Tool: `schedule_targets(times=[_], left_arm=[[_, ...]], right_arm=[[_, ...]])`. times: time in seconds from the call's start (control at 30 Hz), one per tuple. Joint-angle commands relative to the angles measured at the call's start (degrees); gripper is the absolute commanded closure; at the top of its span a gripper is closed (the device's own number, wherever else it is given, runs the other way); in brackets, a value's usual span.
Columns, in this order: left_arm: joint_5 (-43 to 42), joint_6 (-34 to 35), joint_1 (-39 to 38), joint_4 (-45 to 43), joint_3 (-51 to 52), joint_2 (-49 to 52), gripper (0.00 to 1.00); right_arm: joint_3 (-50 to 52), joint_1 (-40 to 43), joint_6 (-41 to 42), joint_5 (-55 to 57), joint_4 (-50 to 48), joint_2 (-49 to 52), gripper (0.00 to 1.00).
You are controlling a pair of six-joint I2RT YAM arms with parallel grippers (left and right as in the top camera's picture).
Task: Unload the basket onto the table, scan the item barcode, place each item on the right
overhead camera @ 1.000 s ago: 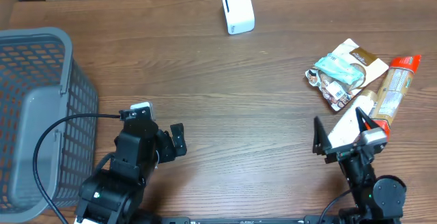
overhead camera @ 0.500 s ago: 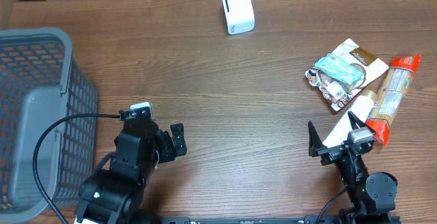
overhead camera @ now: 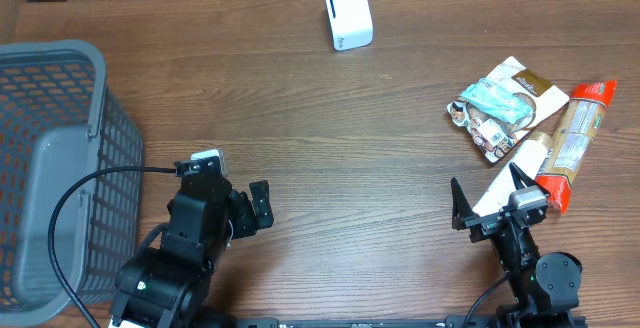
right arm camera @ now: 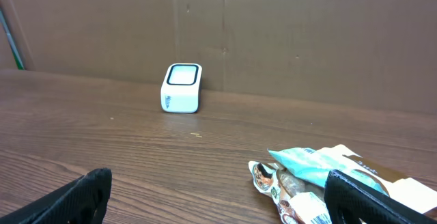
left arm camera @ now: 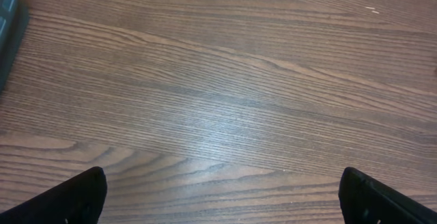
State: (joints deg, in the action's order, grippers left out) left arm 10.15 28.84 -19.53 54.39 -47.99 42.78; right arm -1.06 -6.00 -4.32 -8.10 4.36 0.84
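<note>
- Overhead: wooden counter (overhead camera: 350,118). A grey basket (overhead camera: 50,168) fills the far-left side, and a black cable (overhead camera: 75,208) loops in front of its near wall.
- Overhead: the white scanner box (overhead camera: 348,15) stands at the far edge, near centre, well apart from both arms, with bare wood around it.
- Overhead: the snack packets (overhead camera: 503,106) lie in a loose pile on the right. A long orange-topped packet (overhead camera: 577,133) lies just beside them, and a white packet (overhead camera: 508,180) lies slantwise at the near end of the pile.
- Overhead: the right gripper (overhead camera: 490,196) hangs over the near end of that white packet with its jaws wide apart, holding nothing. Whether it touches the packet cannot be told.
- Overhead: the left gripper (overhead camera: 240,211) is near-left, beside the basket, high over bare wood.
- Left wrist: only wood grain and a corner of the basket at upper left. The two dark fingertips (left arm camera: 85,186) sit at the frame's bottom corners, so the jaws are spread and empty.
- Right wrist: this view looks level across the counter and shows a brown cardboard wall (right arm camera: 273,33) behind the scanner, which the overhead barely shows. The scanner's dark-rimmed window faces up.
- Right wrist: the packets sit close at lower right, a teal wrapper (right arm camera: 314,162) on top. The fingertips (right arm camera: 89,190) are far apart with nothing between them.
</note>
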Motion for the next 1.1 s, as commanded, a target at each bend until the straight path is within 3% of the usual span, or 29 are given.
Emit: schedule_targets(times=[0.0,0.6,0.77,1.07], left_arm=[[0.76,0.96,0.00,-0.22,-0.04,-0.04,0.00],[2.21,0.76,0.00,-0.15,0.00,-0.37,0.00],[3.74,-0.09,3.26,-3.54,0.92,-5.11,0.00],[-10.84,-25.62,13.00,-35.56,15.04,-19.47,0.00]], right_arm=[[0.61,0.02,-0.24,0.50,-0.24,-0.68,0.00],[0.61,0.02,-0.24,0.50,-0.24,-0.68,0.00],[0.61,0.02,-0.24,0.50,-0.24,-0.68,0.00],[0.61,0.02,-0.24,0.50,-0.24,-0.68,0.00]])
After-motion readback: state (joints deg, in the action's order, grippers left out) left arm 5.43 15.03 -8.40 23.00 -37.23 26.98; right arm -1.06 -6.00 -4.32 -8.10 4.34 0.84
